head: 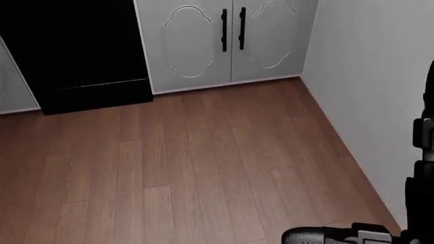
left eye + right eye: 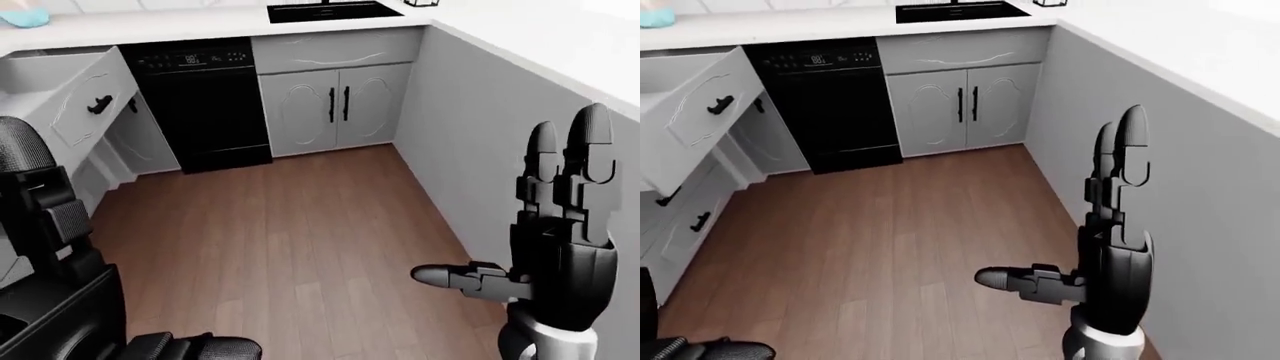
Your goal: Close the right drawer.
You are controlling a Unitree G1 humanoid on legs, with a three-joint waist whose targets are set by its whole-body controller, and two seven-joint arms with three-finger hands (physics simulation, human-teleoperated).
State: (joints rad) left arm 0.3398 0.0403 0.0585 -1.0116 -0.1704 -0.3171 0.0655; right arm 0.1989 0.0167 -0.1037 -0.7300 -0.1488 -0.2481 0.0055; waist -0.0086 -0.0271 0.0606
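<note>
The open drawer point(image 2: 62, 97) juts out from the grey cabinets at the upper left of the left-eye view, its white front tilted into the room with a black handle point(image 2: 100, 105). It also shows in the right-eye view point(image 2: 695, 112). My right hand point(image 2: 505, 199) is raised at the right, fingers point(image 2: 590, 142) straight up and thumb out to the left, open and empty, far from the drawer. My left hand point(image 2: 120, 255) fills the lower left corner, fingers up and thumb along the bottom edge, open and empty, below the drawer.
A black dishwasher point(image 2: 200, 97) stands right of the drawer, then a two-door grey cabinet point(image 2: 335, 105) under a dark sink point(image 2: 330, 10). A white counter side point(image 2: 500, 112) runs down the right. Shut lower drawers point(image 2: 680, 217) sit below the open one. Wood floor point(image 1: 203, 168) lies between.
</note>
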